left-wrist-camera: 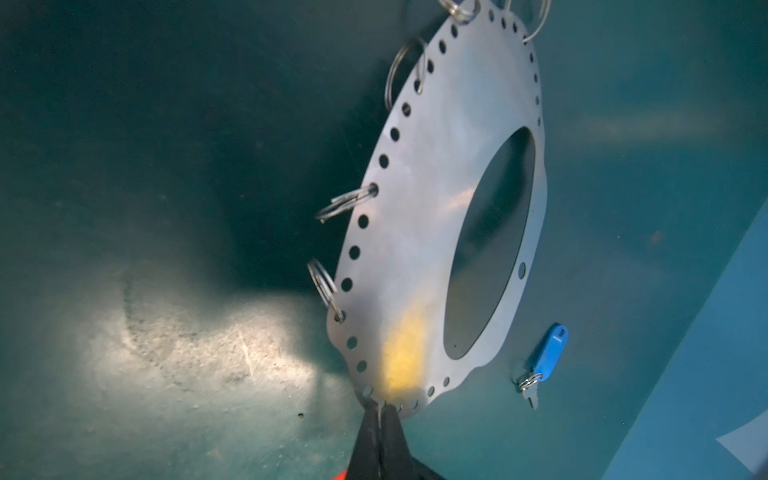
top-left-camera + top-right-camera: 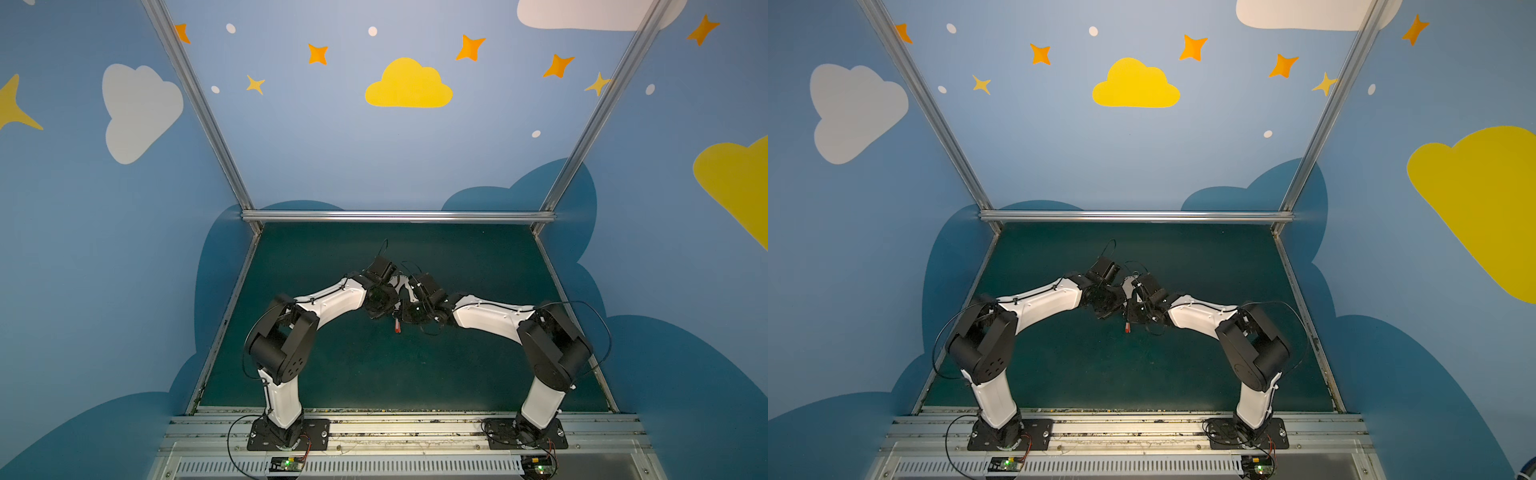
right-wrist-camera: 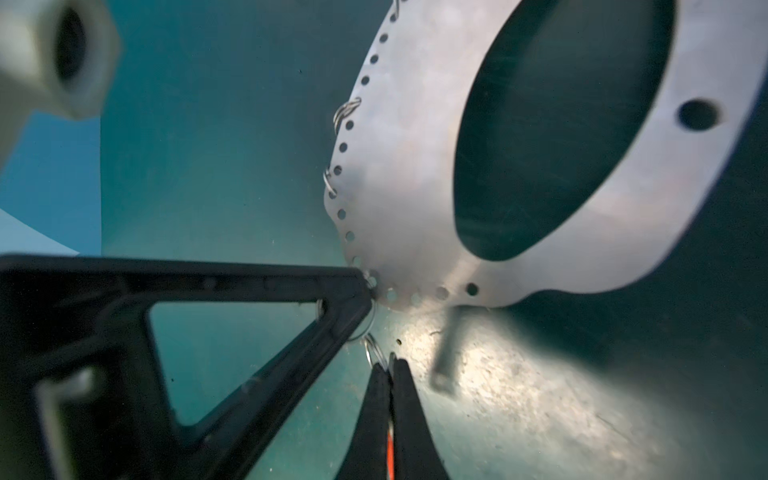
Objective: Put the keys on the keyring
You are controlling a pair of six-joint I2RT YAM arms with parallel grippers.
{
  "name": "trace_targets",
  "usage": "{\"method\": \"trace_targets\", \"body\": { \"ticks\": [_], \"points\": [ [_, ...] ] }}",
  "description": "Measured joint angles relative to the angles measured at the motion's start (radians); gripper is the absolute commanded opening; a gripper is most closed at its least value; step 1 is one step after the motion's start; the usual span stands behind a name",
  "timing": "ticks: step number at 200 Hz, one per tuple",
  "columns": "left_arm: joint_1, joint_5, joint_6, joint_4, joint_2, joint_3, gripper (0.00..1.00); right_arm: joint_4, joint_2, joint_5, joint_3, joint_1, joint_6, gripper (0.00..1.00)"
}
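My left gripper [image 1: 380, 409] is shut on the near edge of the keyring [image 1: 419, 232], a grey oval plate with a big hole and several wire rings, held up above the mat. In the right wrist view the keyring [image 3: 399, 187] fills the upper part and the left finger [image 3: 345, 286] pinches its rim. My right gripper [image 3: 390, 361] is shut on the red-orange tag [image 3: 390, 453] of one of the keys, and that key's small split ring [image 3: 372, 349] juts out at the tips, just below the plate's edge. In both top views the tag [image 2: 397, 326] [image 2: 1128, 327] hangs under the two wrists. The blue-tagged key [image 1: 548, 353] lies on the mat.
The dark green mat [image 2: 374, 365] is walled in by blue panels with aluminium rails [image 2: 399, 216]. Both arms meet over its middle. A blurred grey rod-like shape [image 3: 446, 353] shows below the plate in the right wrist view.
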Motion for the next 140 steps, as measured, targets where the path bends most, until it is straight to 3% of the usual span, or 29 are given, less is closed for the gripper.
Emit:
{"method": "trace_targets", "body": {
  "ticks": [140],
  "points": [
    [-0.002,0.027,-0.019,0.032,-0.030,-0.006,0.04,0.034,-0.013,-0.016,-0.008,-0.010,-0.006,0.00]
  ]
}}
